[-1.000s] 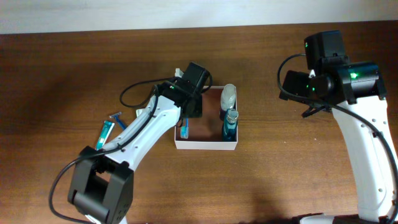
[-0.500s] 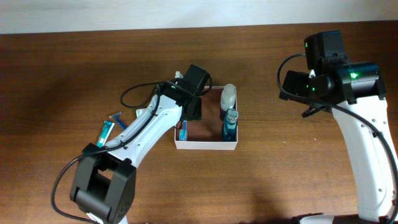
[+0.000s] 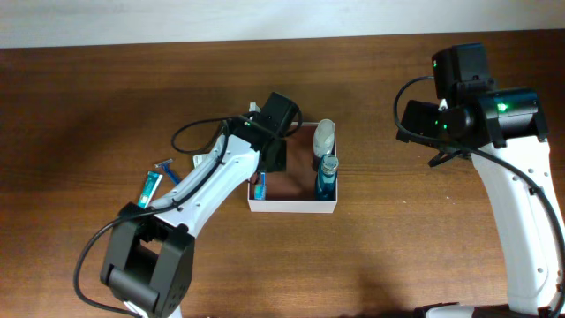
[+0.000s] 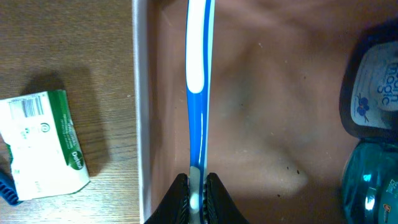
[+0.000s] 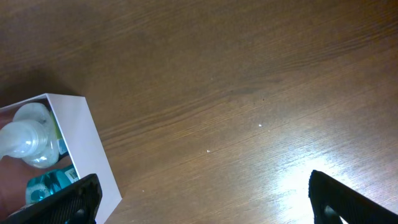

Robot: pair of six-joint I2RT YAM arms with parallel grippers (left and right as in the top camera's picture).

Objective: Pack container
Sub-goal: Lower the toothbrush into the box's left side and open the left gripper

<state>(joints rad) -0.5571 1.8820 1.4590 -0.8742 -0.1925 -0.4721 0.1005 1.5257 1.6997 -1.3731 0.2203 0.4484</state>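
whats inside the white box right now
In the container: a blue bottle and a pale bottle along the right wall, and a blue-and-white toothbrush by the left wall, pinched in the left gripper. The arm hides the far-left corner from overhead.

Overhead: fixed high, looking straight down on the whole brown wooden tabletop (image 3: 88,106), far enough off to take in both arms, with the square shallow white-walled box with a reddish-brown floor (image 3: 291,208) near centre.

Left wrist: very close, facing down into that box, own black left claw (image 4: 196,196) at 6 o'clock, pinched onto a blue-and-white toothbrush (image 4: 198,74) running toward 12.

Right wrist: farther off, tilted down over bare wood, wide-spread right claw (image 5: 208,202) along the bottom edge, box corner at 8 o'clock.

Box shared by all three.
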